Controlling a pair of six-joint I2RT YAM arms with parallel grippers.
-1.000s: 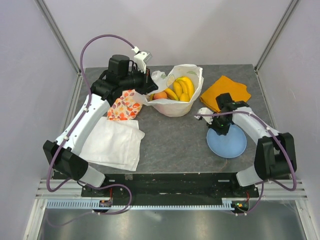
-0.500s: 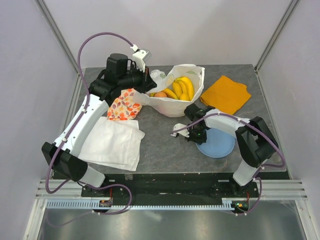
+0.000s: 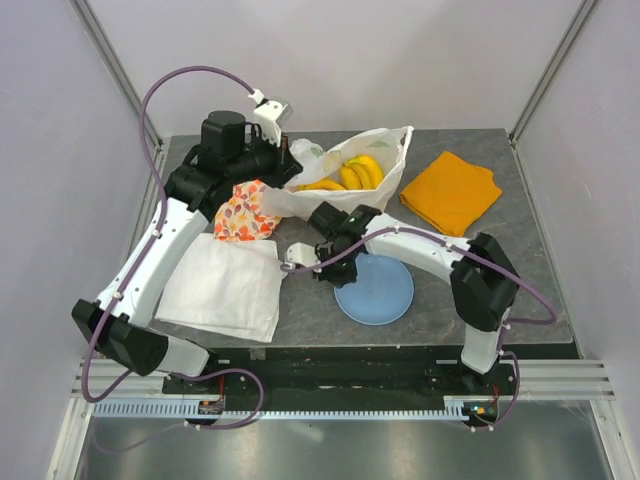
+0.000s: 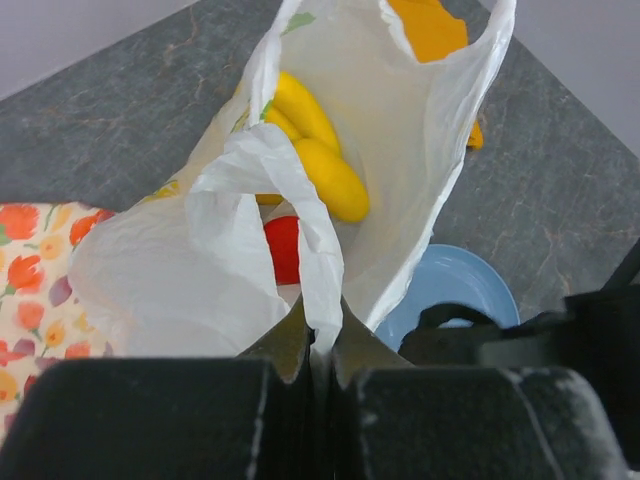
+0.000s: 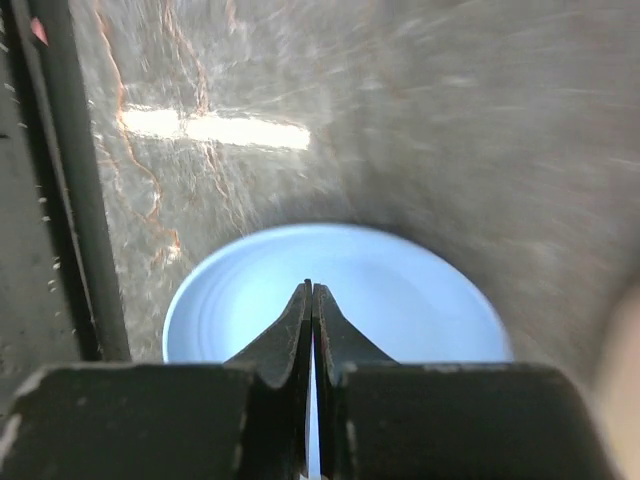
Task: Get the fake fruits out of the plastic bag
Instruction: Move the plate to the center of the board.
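Left wrist view: left gripper (image 4: 320,325) jaws clamped on a fold of the bag (image 4: 150,280) rim, holding the mouth open. Just beyond them, inside the bag: red fruit (image 4: 283,248) nearest, then bananas (image 4: 325,175), long axis running away from the jaws. Right gripper (image 5: 311,292) jaws together, nothing btwn, low over the plate (image 5: 400,290) beside the bag. Its cam shows no bag, so it's aimed off the fruit. Free arm though, so prob. the one to reach in.

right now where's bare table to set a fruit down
Bare table between the white cloth and the blue plate, and at the near right corner below the orange cloth. Crowded far left: the left gripper pinches the plastic bag beside the floral cloth.
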